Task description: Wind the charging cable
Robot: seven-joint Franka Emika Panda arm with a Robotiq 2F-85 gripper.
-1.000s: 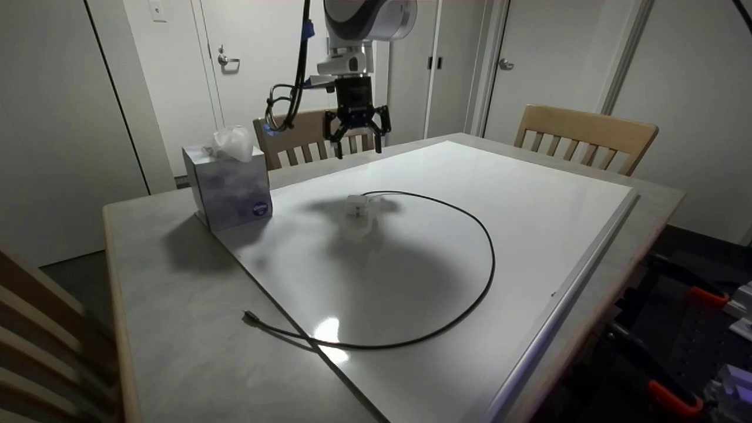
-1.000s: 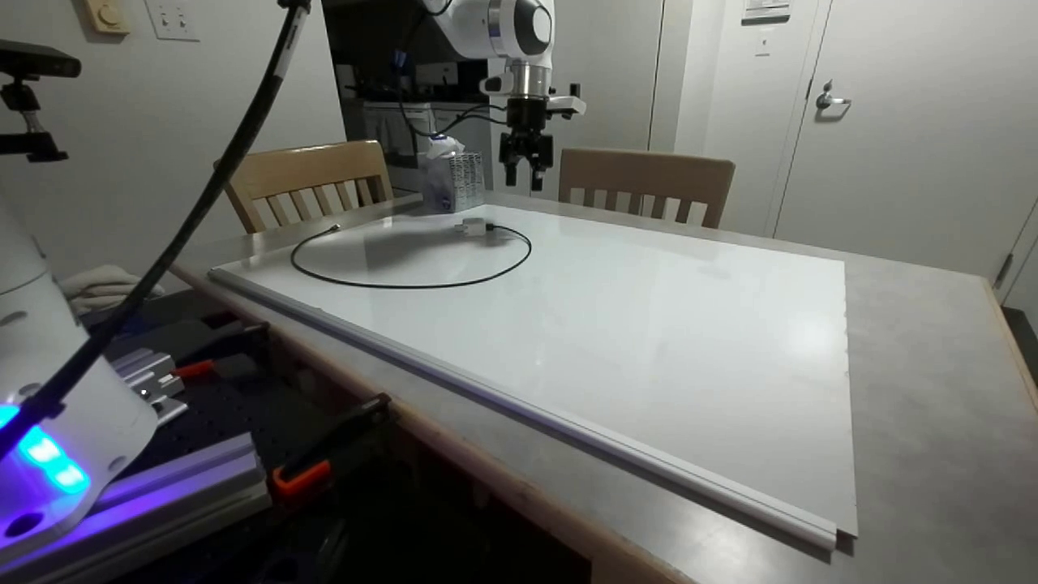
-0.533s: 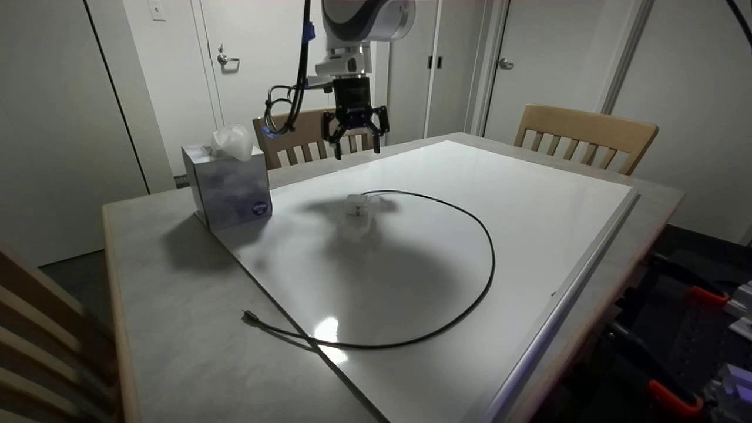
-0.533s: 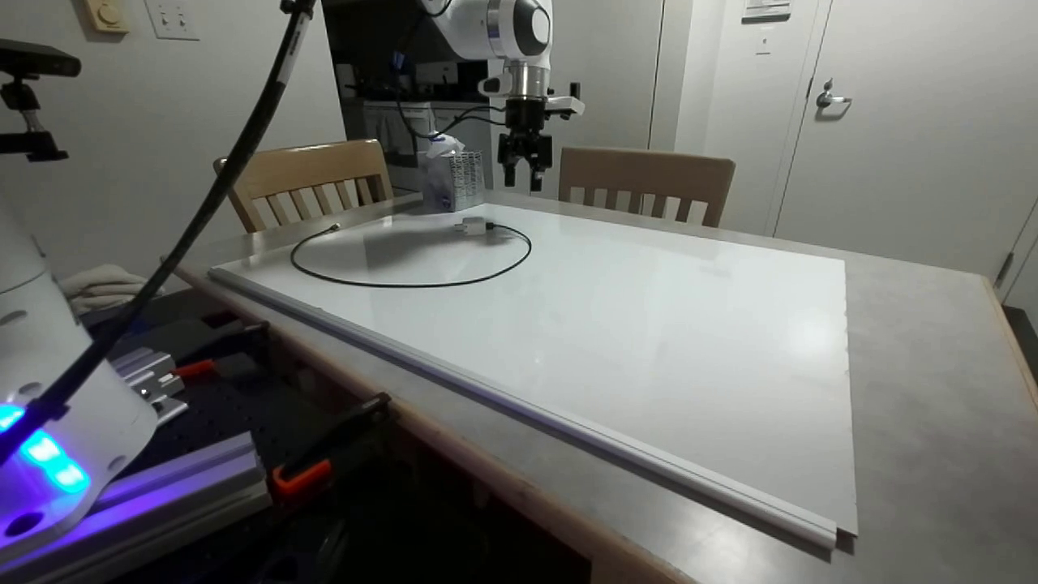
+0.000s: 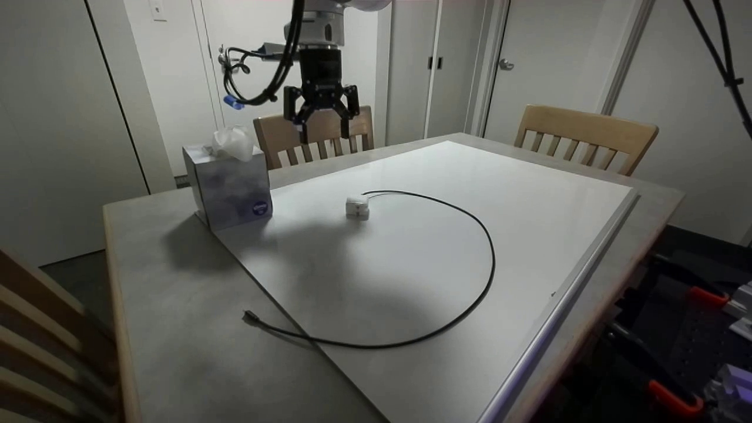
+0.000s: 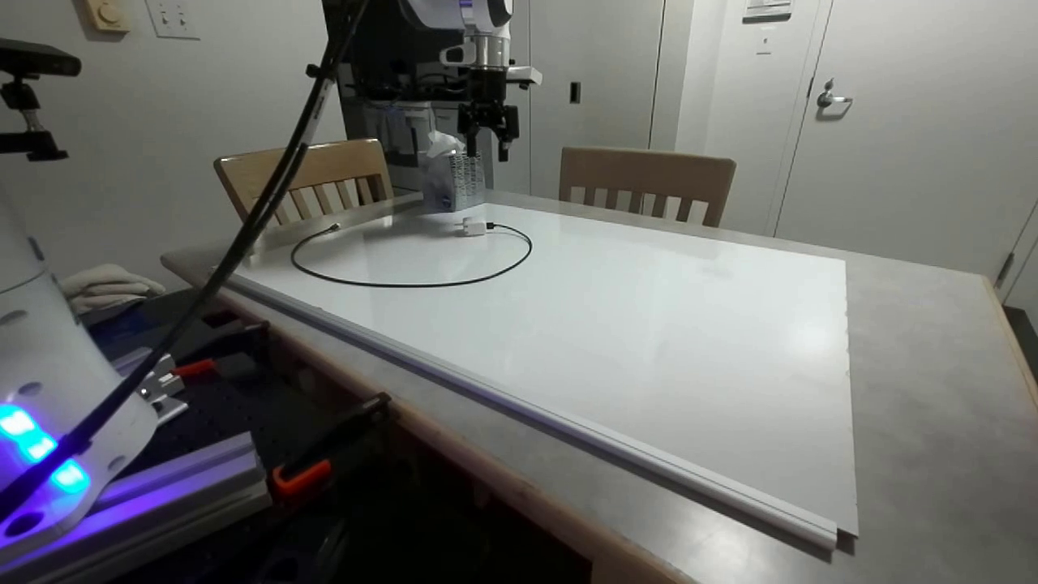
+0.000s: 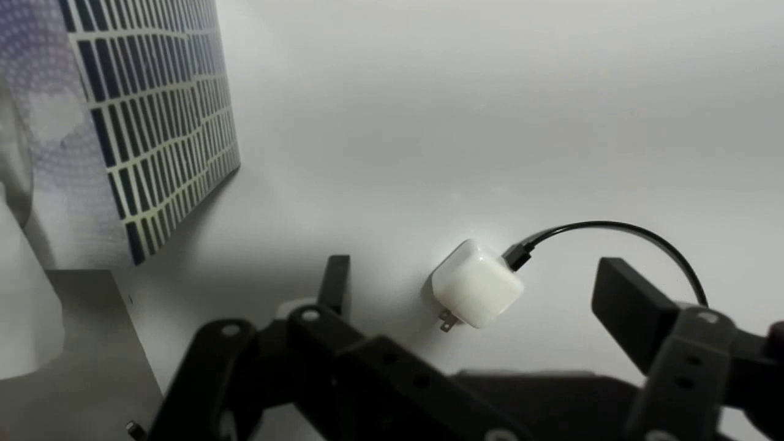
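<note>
The black charging cable (image 5: 370, 347) lies in one wide open loop on the white board, as also shows in an exterior view (image 6: 405, 285). One end runs into a white charger block (image 5: 357, 207). Its free plug (image 5: 251, 318) rests on the grey table past the board's edge. My gripper (image 5: 324, 135) is open and empty, high above the board, between the tissue box and the charger block in that view. In the wrist view the charger block (image 7: 481, 288), with metal prongs and the cable (image 7: 600, 223) attached, appears between the spread fingers but well below them.
A tissue box (image 5: 235, 188) stands at the board's corner and shows close at the left of the wrist view (image 7: 159, 110). The white board (image 6: 649, 341) has a raised metal rail (image 6: 519, 403) along one edge. Wooden chairs (image 5: 587, 132) surround the table.
My arm and gripper have moved left and a little up in both exterior views, toward the tissue box's side, mostly in the last half second. The gripper stayed open. The cable and charger block have not moved.
</note>
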